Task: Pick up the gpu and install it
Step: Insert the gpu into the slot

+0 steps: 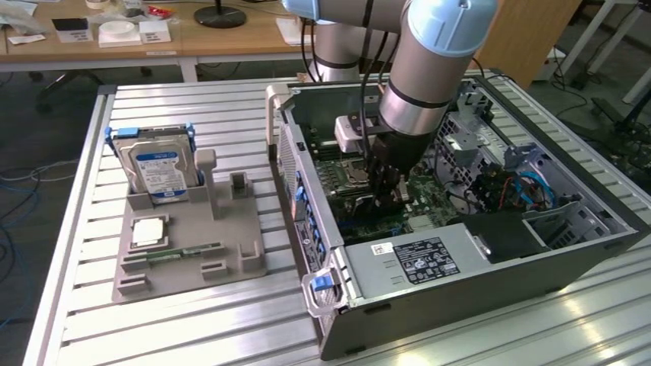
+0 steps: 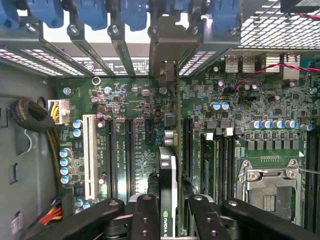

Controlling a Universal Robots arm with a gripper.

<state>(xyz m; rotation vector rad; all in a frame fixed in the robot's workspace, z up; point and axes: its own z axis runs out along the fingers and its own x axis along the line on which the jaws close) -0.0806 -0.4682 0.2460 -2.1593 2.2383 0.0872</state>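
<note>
Exterior view: arm reached down into the open PC case (image 1: 478, 252) lying on its side on the slatted worktop (image 1: 183, 320). Claw (image 1: 392, 200) sat low over the motherboard (image 1: 351, 171), at about mid-board. The card itself was hard to make out from there behind the black fingers. On the exterior view's left, the grey parts holder (image 1: 188, 244) carried the silver hard drive (image 1: 158, 171) with its blue label, standing upright, and a slim green memory stick (image 1: 183, 252) lying flat in its slot. No black card was left on the holder, so I judged the pickup done.

Wrist view: gpu (image 2: 167, 185) stood on edge between the fingers (image 2: 145, 220), black face with a green logo near the claw. Its far end ran up to the metal bracket (image 2: 167, 55) at the rear slot openings of the case, among the blue retainer clips (image 2: 95, 12). The card lined up along the expansion slots (image 2: 127, 155), well to the right of the white slot (image 2: 90, 152). Claw was clenched on the gpu, fingers on both faces.

Status as I read it: card picked, carried in and lined up at its slot. I could not tell whether the edge connector was fully seated. Not released at that point, so the install was not finished.
</note>
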